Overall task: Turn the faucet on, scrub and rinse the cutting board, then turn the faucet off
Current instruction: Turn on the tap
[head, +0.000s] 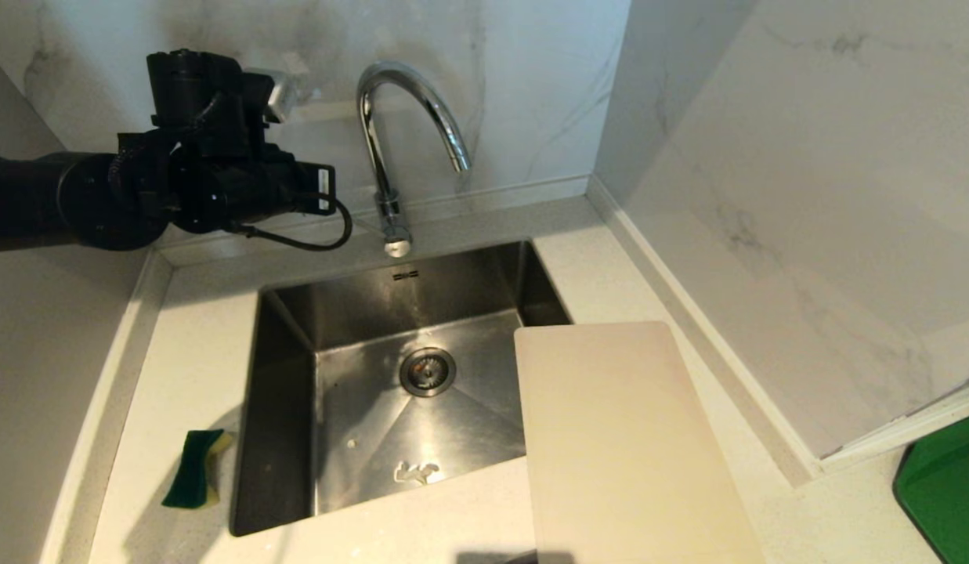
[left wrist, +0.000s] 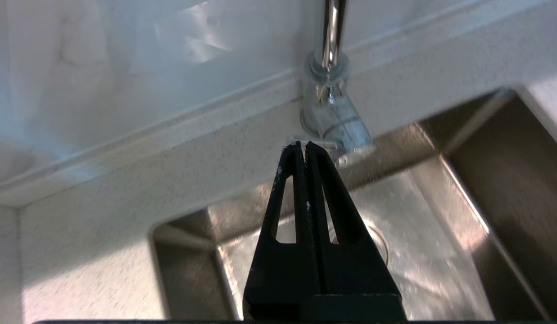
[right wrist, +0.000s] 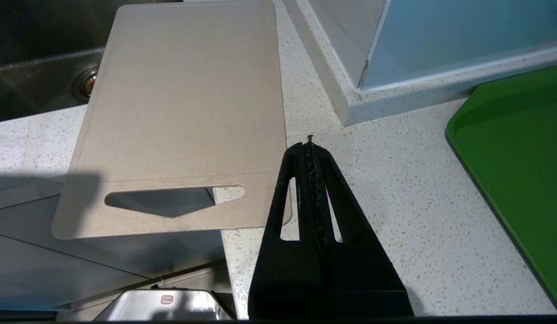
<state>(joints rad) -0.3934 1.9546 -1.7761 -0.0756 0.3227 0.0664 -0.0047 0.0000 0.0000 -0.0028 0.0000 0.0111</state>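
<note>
The chrome faucet point(head: 390, 157) stands behind the sink, and no stream shows under its spout. My left arm point(head: 218, 172) reaches in from the left at the height of the faucet's stem. In the left wrist view my left gripper point(left wrist: 304, 145) is shut and empty, its tips right at the thin lever point(left wrist: 325, 144) by the faucet's base point(left wrist: 332, 117); whether they touch is unclear. The cream cutting board point(head: 625, 446) lies flat on the counter right of the sink, one edge over the basin. My right gripper point(right wrist: 310, 143) hangs shut and empty beside the board's point(right wrist: 183, 103) slot-handle end.
A green-and-yellow sponge point(head: 194, 468) lies on the counter left of the steel sink point(head: 359, 298). A green tray point(head: 946, 486) sits at the far right. Marble walls close in behind and to the right. The board's handle end overhangs the counter's front edge.
</note>
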